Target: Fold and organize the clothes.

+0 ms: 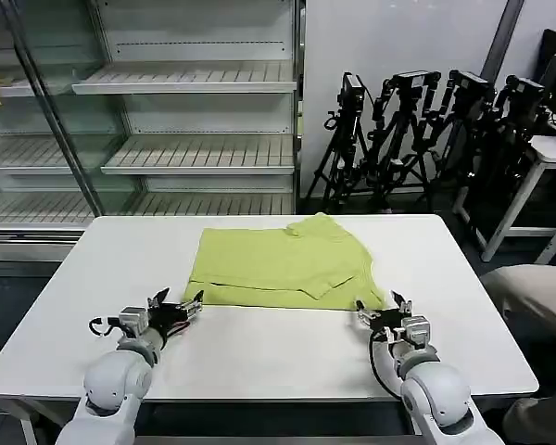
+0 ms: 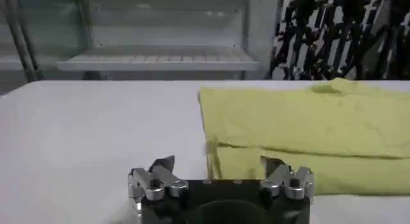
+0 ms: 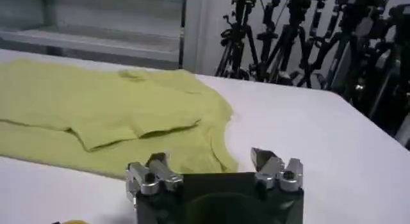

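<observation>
The clothes, a lime yellow-green T-shirt (image 1: 283,262), lie partly folded on the white table (image 1: 259,357), with a folded layer over the near half. My left gripper (image 1: 180,303) stands open at the shirt's near left corner (image 2: 214,156), nothing between its fingers. My right gripper (image 1: 382,307) is open at the near right corner (image 3: 214,156), just short of the hem. In the left wrist view the shirt (image 2: 307,126) spreads ahead of the left gripper (image 2: 218,164). In the right wrist view the shirt (image 3: 109,110) lies ahead of the right gripper (image 3: 211,161).
Metal shelves (image 1: 185,139) stand behind the table. Black tripods (image 1: 417,130) crowd the back right beside another white table (image 1: 551,153). Beige fabric (image 1: 537,297) shows at the right edge. Bare tabletop runs along the near edge and both sides of the shirt.
</observation>
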Controlling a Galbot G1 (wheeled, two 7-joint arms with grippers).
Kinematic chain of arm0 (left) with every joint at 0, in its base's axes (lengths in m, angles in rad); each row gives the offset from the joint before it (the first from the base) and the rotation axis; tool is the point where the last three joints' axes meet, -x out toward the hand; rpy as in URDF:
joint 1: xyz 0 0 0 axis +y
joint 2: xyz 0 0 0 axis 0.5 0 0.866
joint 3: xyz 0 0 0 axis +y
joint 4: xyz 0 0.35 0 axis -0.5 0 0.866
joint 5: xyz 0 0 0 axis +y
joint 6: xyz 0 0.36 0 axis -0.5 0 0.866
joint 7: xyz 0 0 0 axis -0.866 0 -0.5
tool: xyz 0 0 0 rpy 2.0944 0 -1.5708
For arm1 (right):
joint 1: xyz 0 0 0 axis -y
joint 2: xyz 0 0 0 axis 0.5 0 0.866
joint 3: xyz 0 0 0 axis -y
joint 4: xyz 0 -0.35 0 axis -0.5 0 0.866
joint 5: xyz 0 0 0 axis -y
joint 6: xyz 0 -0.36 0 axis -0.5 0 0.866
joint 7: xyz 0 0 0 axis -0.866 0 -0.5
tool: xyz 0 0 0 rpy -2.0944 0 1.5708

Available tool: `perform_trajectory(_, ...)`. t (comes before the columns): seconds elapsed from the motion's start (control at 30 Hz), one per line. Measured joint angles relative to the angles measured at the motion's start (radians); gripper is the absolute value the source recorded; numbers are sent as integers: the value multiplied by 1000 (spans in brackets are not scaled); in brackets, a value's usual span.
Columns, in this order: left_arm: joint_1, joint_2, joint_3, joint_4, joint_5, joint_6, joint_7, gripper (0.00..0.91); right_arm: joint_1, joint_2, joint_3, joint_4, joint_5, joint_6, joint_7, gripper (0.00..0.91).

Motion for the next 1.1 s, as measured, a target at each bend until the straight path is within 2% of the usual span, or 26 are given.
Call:
perform_trajectory(0.63,22,-9,-3,-8,-2,3,32,10,-25,-11,10,-9,31,-2,1,0)
perform_trajectory(0.9,80,-19,-32,-69,3,3,49,10,-76,-27,32,55,15,-3,-9,0)
perform_trajectory(1.1,182,-38,-75,-163,8,3,74,10,-178,-30,56,140,-24,-1,-19,0)
